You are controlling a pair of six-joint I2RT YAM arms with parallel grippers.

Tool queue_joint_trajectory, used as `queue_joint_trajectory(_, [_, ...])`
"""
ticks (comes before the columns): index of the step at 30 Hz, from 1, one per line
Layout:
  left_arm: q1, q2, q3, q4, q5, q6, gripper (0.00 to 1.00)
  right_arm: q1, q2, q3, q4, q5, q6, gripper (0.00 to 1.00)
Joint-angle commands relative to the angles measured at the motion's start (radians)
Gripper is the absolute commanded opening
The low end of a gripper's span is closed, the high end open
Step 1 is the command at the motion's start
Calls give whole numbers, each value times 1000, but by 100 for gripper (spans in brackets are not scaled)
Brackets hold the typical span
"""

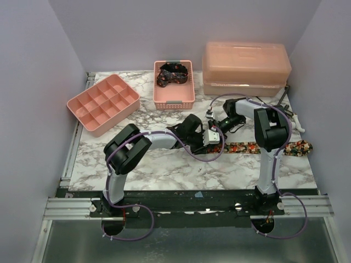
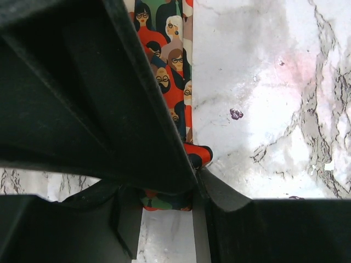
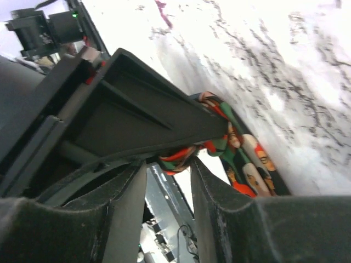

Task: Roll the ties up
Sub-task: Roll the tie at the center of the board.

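A tie printed with red, orange and green figures lies flat along the right half of the table, its wide end at the far right. Its left end sits where both grippers meet. My left gripper is shut on that end; in the left wrist view the tie runs down into the gripper and fills the gap between the fingers. My right gripper comes in from the right. In its wrist view the gripper is closing on the bunched end of the tie at its fingertips. A darker tie lies coiled in the pink basket.
A pink divided tray stands at the back left. A large pink lidded box stands at the back right. The left gripper's black body fills much of the right wrist view. A raised rail runs along the table's near edge.
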Motion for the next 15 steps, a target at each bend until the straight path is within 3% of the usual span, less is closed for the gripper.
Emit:
queue_joint_trajectory(1, [4,61,-29,-153,-60,-9,29,5,14,-20,100,81,67,35])
queue_joint_trajectory(4, [5,62,-28,-155,-68,-10,29,2,33,-2,112,152,87,4])
queue_joint_trajectory(5, [6,61,-30,-153,-71,-11,30,1,37,0,113,170,88,1])
queue_joint_trajectory(10, [24,54,-28,-136,-29,-18,40,-10,65,-1,131,262,86,1])
queue_joint_trajectory(15, [53,-18,-61,-29,73,-32,64,-12,146,15,115,294,70,1])
